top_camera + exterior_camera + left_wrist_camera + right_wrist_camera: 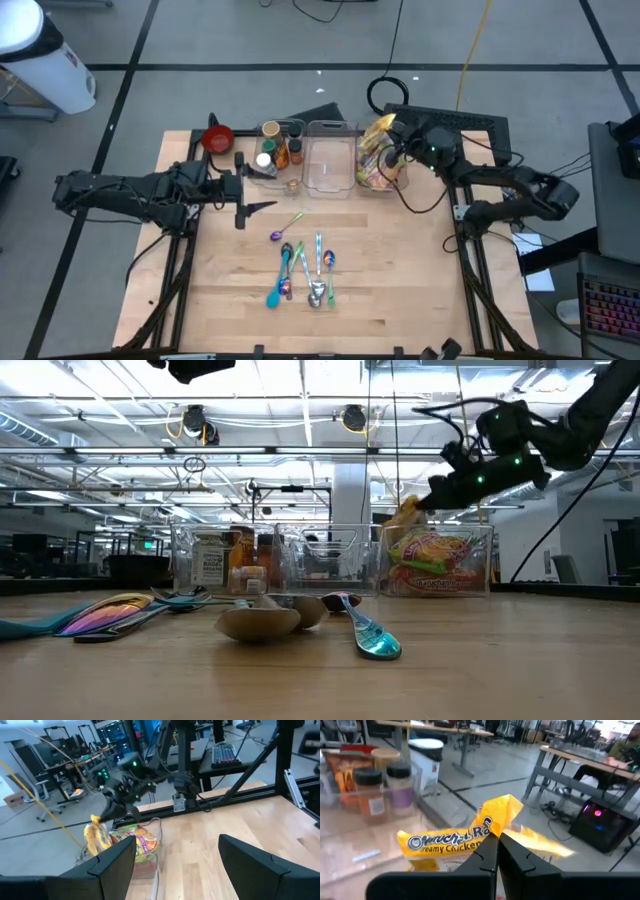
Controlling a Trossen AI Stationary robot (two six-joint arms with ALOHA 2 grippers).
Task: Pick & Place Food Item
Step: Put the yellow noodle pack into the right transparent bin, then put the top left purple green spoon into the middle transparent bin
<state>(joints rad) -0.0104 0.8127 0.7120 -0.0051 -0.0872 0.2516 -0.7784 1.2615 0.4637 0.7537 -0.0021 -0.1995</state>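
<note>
A yellow ramen packet [451,843] hangs at the far right of the table with my right gripper [498,840] shut on it. It is over the rightmost of three clear bins [392,183], which holds other food packets [437,558]. In the high view the packet [378,128] shows at the bin's far end, next to my right gripper [398,140]. My left gripper [243,205] stands open at the table's left, above the wood, with nothing between its fingers [116,862]. My right gripper pinches the packet's crimped yellow end [504,817] between its two shut fingers. The fingers come about level from the table's right side. The packet hangs from the fingers over the bin's food packets [142,845]; whether its lower end touches them I cannot tell.
The middle clear bin [328,182] holds nothing that shows, and the left bin [268,176] holds spice jars. A red bowl [218,138] stands at the far left. Several spoons [300,265] lie mid-table. A black panel [455,122] lies behind the right bin.
</note>
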